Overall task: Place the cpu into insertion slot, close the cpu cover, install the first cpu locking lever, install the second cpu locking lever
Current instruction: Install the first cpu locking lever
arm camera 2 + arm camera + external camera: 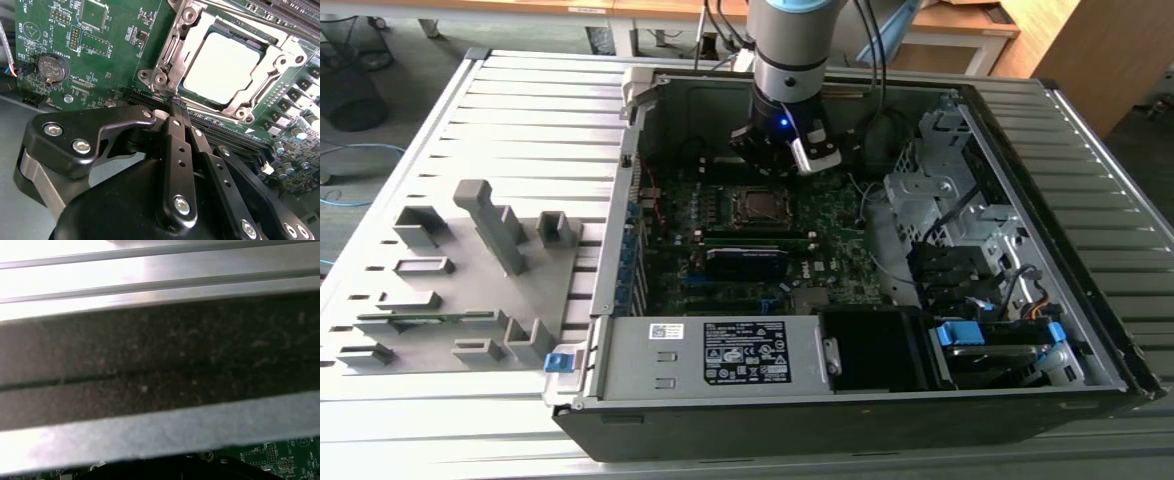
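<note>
One cpu lies seated on the motherboard under the lowered cpu cover, just beyond the tips of our gripper, whose fingers we see pressed together; the arm stands upright above.

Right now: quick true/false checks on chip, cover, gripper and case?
1. The chip is seated on the green board. True.
2. The cover stands swung up off the chip. False: it lies flat, framing the chip's top.
3. The gripper is inside the computer case, close to a corner of the cover. True.
4. The grey holders stand at the exterior view's right of the case. False: they are at its left.
5. A side panel closes the case. False: it is open, with the board showing.
</note>
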You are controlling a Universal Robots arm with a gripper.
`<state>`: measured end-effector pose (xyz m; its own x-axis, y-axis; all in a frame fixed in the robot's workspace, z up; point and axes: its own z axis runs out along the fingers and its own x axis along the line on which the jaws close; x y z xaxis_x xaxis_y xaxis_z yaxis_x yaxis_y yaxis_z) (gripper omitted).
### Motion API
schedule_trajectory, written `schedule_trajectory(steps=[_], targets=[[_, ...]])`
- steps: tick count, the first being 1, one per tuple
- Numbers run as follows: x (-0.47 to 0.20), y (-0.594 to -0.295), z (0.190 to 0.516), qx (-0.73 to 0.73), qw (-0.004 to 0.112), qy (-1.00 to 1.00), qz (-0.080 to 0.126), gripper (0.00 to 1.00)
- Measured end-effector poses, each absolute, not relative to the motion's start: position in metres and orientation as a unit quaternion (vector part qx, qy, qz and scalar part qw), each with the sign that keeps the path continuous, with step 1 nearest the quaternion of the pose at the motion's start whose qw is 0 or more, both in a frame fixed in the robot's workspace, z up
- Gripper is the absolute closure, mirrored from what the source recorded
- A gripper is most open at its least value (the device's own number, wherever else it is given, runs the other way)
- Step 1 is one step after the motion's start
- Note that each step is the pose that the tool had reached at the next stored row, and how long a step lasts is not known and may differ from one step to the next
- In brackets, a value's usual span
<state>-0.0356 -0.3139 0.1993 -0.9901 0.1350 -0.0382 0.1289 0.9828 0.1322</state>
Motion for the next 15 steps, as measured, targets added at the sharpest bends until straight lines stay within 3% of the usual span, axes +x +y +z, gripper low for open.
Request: schedule_trajectory(steps=[15], targets=[[-0.0356,-0.3116,0.2067,0.077,0.024,0.995,0.065,0.89]])
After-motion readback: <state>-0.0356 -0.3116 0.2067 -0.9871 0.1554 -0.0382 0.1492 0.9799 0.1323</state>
